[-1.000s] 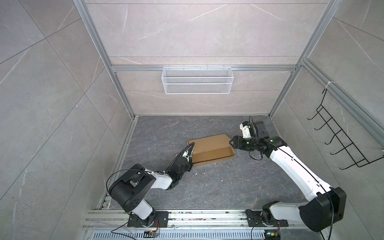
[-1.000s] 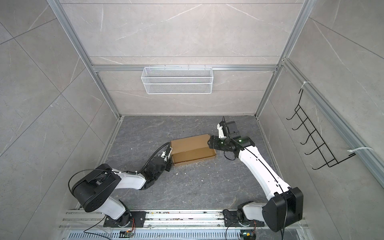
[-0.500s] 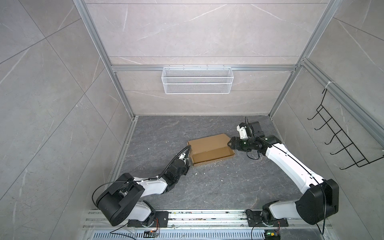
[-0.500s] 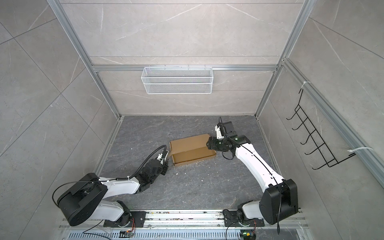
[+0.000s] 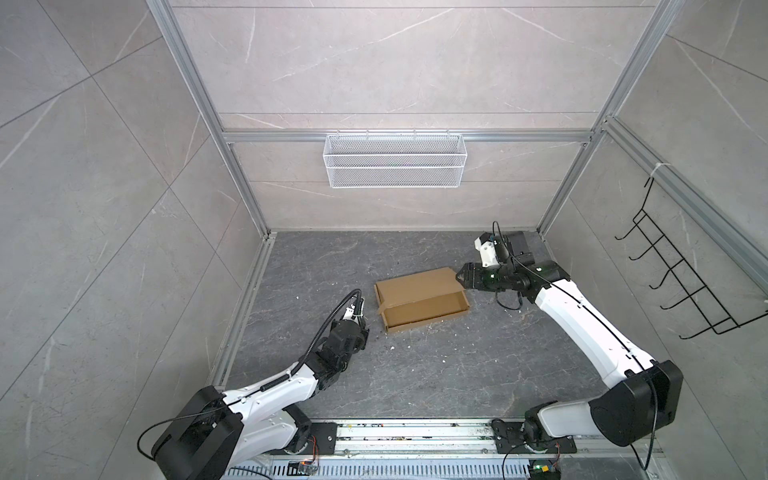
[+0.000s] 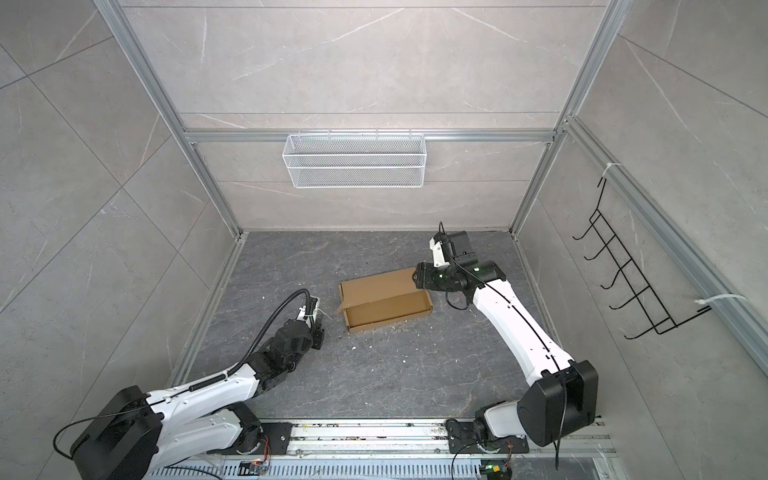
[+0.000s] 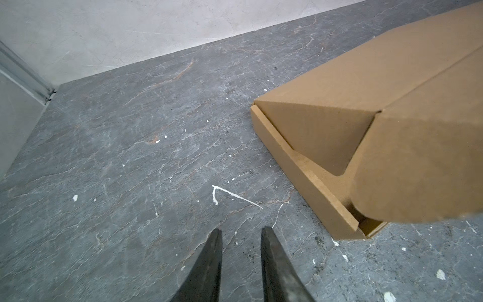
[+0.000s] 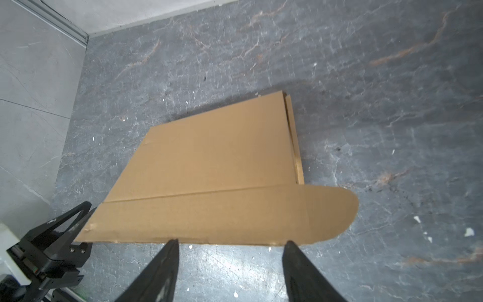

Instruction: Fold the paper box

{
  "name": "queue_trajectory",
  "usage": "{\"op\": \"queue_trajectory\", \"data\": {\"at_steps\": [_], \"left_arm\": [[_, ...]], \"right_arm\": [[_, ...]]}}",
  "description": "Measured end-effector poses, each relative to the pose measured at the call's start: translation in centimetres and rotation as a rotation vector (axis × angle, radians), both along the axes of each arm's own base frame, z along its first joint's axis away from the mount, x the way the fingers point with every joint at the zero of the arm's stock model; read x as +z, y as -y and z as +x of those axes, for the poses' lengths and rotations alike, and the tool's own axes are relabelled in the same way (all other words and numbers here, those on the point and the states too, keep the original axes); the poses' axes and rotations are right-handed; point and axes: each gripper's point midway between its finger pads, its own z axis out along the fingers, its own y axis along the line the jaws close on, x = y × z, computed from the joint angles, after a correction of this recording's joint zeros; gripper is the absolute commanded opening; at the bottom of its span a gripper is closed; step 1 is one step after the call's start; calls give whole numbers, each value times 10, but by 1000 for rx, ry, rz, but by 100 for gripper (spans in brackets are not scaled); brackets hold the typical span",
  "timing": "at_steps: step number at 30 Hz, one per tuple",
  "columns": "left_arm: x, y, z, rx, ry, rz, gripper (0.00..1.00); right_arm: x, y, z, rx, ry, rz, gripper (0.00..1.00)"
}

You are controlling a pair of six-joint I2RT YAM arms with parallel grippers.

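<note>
Brown corrugated cardboard forms the shallow rectangular paper box (image 5: 419,305) (image 6: 384,303), which lies near the middle of your dark grey, marble-veined desk (image 5: 415,374) in both top views. Its lid panel tilts over the tray without being shut, so the near strip of the tray's inside shows open. In the left wrist view, a rounded side flap (image 7: 418,170) on the lid hangs over the tray's end wall and is not tucked in. That view shows it as a soft blur, close to the lens.

Your right end effector (image 5: 459,277) (image 6: 417,276) sits at the box's far right corner. The right wrist view shows its two black fingers (image 8: 167,258) spread wide. Their tips are right at the free edge of the lid's front strip, and no cardboard is clamped between them. You cannot tell from these views whether the tips press on that edge.

Your left end effector (image 5: 362,332) (image 6: 319,328) hovers low over the desk, just off the box's near left corner and clear of the cardboard. Its dark fingers (image 7: 209,261) stand close together with a narrow gap. Only bare desk, white flecks (image 7: 217,194) and a thin, bent white strip show between and ahead of them, so it holds nothing.
</note>
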Motion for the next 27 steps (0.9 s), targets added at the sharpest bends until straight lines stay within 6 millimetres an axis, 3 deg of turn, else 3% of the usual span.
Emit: {"op": "queue_trajectory", "data": {"at_steps": [2, 5, 12, 15, 22, 27], "left_arm": [[1, -5, -2, 22, -6, 5, 29], [6, -14, -3, 58, -29, 12, 41], [77, -27, 27, 153, -71, -197, 60], [92, -18, 42, 144, -150, -291, 67], [69, 30, 64, 113, -459, -410, 73], [51, 40, 66, 131, -593, -482, 78]], "right_arm": [[3, -1, 7, 6, 5, -9, 66], [3, -3, 19, 10, 0, -30, 68], [-12, -1, 50, 17, -24, -104, 78], [-28, 5, 57, 16, -59, -126, 81], [-64, 19, 68, -9, -150, -141, 80], [-77, 17, 64, -20, -180, -114, 78]]}}
